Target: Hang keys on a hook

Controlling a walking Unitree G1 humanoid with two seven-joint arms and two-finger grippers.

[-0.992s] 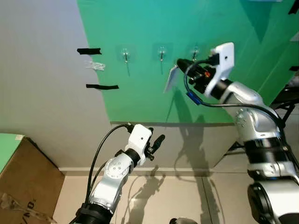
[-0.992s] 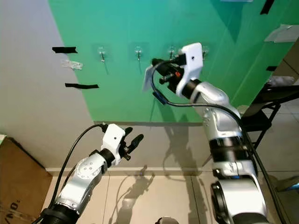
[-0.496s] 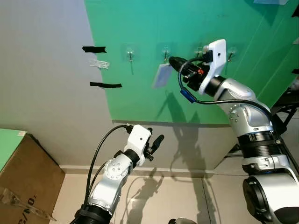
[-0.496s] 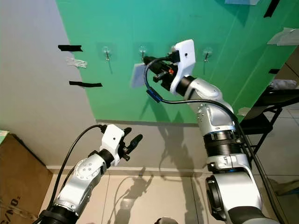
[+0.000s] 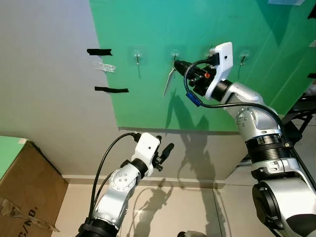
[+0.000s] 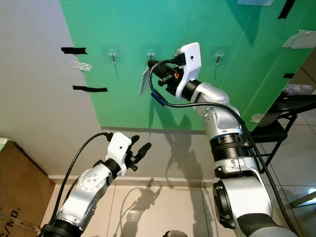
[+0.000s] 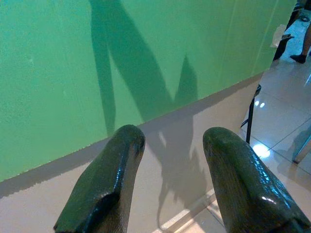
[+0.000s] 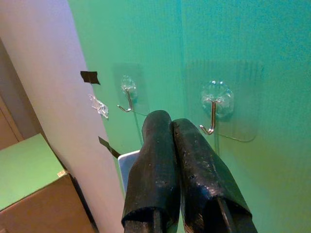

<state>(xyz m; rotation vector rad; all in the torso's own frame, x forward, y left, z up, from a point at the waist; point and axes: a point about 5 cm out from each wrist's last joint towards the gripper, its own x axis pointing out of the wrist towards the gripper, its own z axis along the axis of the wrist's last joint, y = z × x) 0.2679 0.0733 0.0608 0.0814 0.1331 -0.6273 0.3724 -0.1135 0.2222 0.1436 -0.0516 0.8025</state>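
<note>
The keys show as a pale flat tag (image 5: 169, 82), hanging edge-on and tilted just below the tips of the right gripper (image 5: 177, 64), whose fingers are pressed together on it. The hook (image 5: 175, 55), a small metal one on a clear pad, sits just above the tips.

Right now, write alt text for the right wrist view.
The right gripper, shut on a white key tag, points at a clear adhesive hook on a green wall. A second hook and black tape sit beyond.
</note>
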